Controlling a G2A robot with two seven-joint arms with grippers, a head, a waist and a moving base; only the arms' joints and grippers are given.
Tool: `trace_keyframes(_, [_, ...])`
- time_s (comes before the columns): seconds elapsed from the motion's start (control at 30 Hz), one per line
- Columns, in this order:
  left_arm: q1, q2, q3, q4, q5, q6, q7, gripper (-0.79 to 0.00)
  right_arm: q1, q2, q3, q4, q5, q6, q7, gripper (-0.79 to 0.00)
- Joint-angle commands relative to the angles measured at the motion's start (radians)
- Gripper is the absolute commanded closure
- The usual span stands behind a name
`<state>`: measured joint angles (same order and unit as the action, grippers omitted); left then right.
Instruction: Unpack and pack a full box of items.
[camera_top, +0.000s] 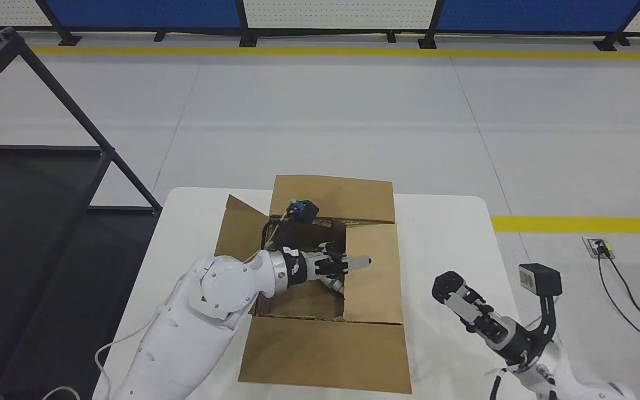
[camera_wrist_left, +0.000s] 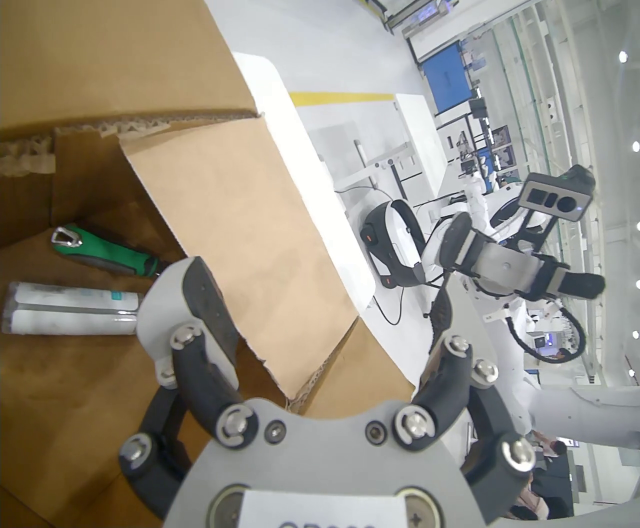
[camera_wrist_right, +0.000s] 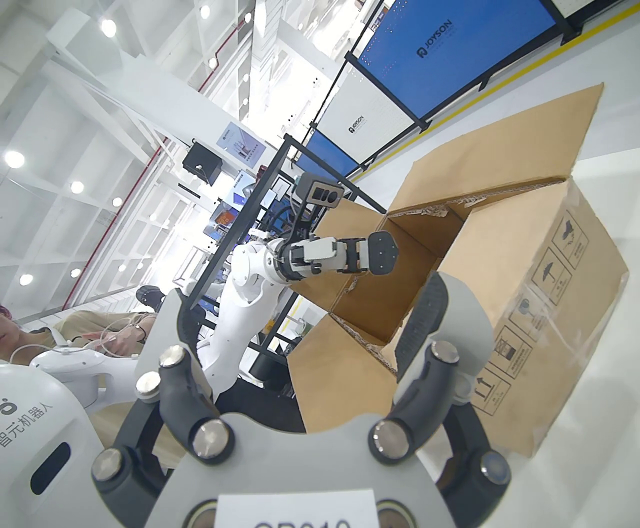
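My left fingers (camera_wrist_left: 200, 295), spread and empty, hang over the open box (camera_top: 372, 290) on the desk (camera_top: 450, 230); a green-handled tool (camera_wrist_left: 105, 256) lies inside. My right fingers (camera_wrist_right: 435, 320), also apart, hover at its three o'clock.

cardboard box (camera_top: 372, 290): plain tan-brown all over, with paler corrugated fringe along the ragged flap edges. the side wall facing the right gripper (camera_wrist_right: 310, 305) carries black handling symbols in outlined squares.

left gripper (camera_wrist_left: 320, 300): white finger shells, black pads and links, grey plate, silver screws. right gripper has the same scheme.

tool (camera_wrist_left: 105, 252), just past the left gripper's fingertip: bright green handle, dark grey-black grip band, silver end clip.

pack of tubes (camera_wrist_left: 70, 315), beside that same fingertip: whitish grey with a small teal label patch.

wrist camera (camera_top: 300, 210), beside the left gripper: blue with black.

table (camera_top: 450, 230): white.

floor stripe (camera_top: 560, 224), beyond the right gripper: yellow on pale grey.
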<state>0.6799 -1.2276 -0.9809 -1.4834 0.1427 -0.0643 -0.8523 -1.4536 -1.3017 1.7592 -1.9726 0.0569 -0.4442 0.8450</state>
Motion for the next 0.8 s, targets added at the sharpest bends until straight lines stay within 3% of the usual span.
trace_keyframes(0.0, [-0.024, -0.009, 0.026, 0.050, -0.006, 0.006, 0.004, -0.785, -0.004, 0.003, 0.002, -0.001, 0.001, -0.002, -0.004, -0.785])
trace_keyframes(0.77, [-0.100, -0.069, 0.124, 0.276, -0.116, -0.093, 0.048, -0.785, -0.003, 0.034, -0.039, -0.014, -0.026, 0.015, -0.038, -0.785])
